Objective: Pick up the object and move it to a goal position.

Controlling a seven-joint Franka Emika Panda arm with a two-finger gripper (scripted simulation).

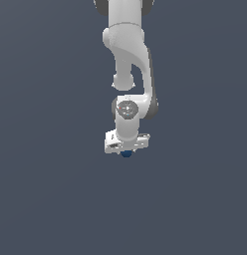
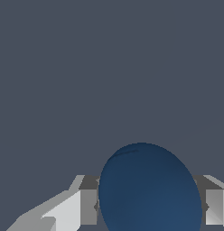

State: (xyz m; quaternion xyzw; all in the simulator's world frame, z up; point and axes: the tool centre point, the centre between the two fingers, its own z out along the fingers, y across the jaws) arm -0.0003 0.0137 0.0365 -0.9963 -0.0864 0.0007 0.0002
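Note:
The object is a small dark blue ball [image 1: 127, 154], peeking out just under the white hand of the arm in the exterior view. My gripper [image 1: 126, 151] points down and is shut on the ball. In the wrist view the ball [image 2: 150, 189] fills the space between the two grey fingers [image 2: 88, 205], which press against its two sides. Most of the ball is hidden behind the hand in the exterior view. Whether it rests on the surface or hangs above it cannot be told.
The white arm [image 1: 128, 60] reaches down from the top of the exterior view. Around it there is only a plain dark grey-blue surface [image 1: 46, 199].

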